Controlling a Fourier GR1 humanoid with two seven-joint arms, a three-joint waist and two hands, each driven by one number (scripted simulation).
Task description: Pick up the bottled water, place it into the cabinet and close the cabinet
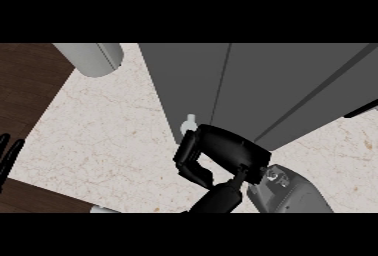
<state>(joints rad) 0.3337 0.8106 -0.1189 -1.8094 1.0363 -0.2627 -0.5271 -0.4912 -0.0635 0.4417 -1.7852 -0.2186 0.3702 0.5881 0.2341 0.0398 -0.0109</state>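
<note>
Only the pale top of the bottled water (190,120) shows, poking out just above my right hand (218,152) at the lower front edge of the grey cabinet (258,85). The rest of the bottle is hidden behind the hand, whose fingers curl round it. My grey right forearm (291,195) comes in from the lower edge. The cabinet's panels fill the upper middle and right; I cannot tell how far its door stands open. My left hand (7,157) rests open at the left edge with its fingers up.
A pale grey cylinder (92,57) stands at the back left of the marble counter (111,135). A dark handle (362,110) shows at the cabinet's right side. A small pale object (103,210) peeks in at the counter's front edge. Dark wood floor lies to the left.
</note>
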